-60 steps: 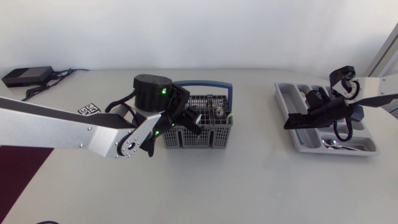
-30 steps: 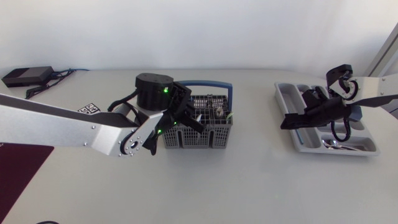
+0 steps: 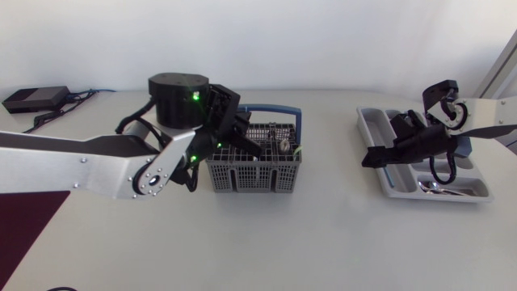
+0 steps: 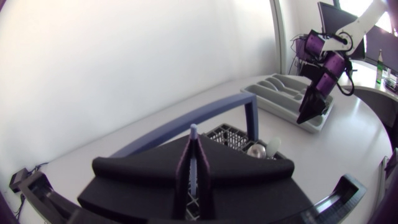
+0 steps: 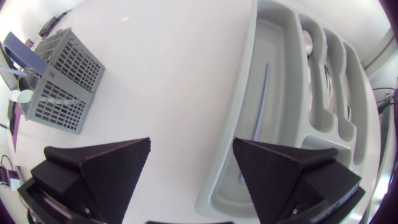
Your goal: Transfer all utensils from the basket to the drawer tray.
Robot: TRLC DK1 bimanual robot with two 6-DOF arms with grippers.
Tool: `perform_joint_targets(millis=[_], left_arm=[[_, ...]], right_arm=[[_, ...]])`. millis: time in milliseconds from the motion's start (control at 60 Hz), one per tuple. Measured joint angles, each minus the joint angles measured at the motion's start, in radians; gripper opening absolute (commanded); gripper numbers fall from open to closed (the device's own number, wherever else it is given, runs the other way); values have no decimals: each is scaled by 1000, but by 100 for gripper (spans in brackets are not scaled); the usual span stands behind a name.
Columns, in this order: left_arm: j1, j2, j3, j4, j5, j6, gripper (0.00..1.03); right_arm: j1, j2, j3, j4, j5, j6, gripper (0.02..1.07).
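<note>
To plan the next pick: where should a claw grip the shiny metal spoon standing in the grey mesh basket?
Probably at the rounded bowl of the shiny metal spoon, coming from straight above: only that end rises over the grey mesh basket rim, the handle is hidden inside.

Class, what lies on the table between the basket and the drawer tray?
Nothing: in the head view the table between basket and drawer tray is bare. The right wrist view agrees; the open right tool hangs over the tray's near edge.
</note>
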Motion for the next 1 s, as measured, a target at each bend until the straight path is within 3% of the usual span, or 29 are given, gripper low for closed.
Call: perform_joint_targets(millis=[333,517,750,1000], left_arm=[[2,-253,18,-201,77,-60,4],[4,-370,77,-359,145,-106,4],[100,-391,192,-544,408,-222,4],[160,-261,238,-619,665,-293,4]], right_arm=[[39,-126,-37,-11,0,0,98],[103,-261,-74,-30,-65,0,98],[244,-477,-95,-66,-163,0,98],[427,-546,-95,-100,-204,-3,95]])
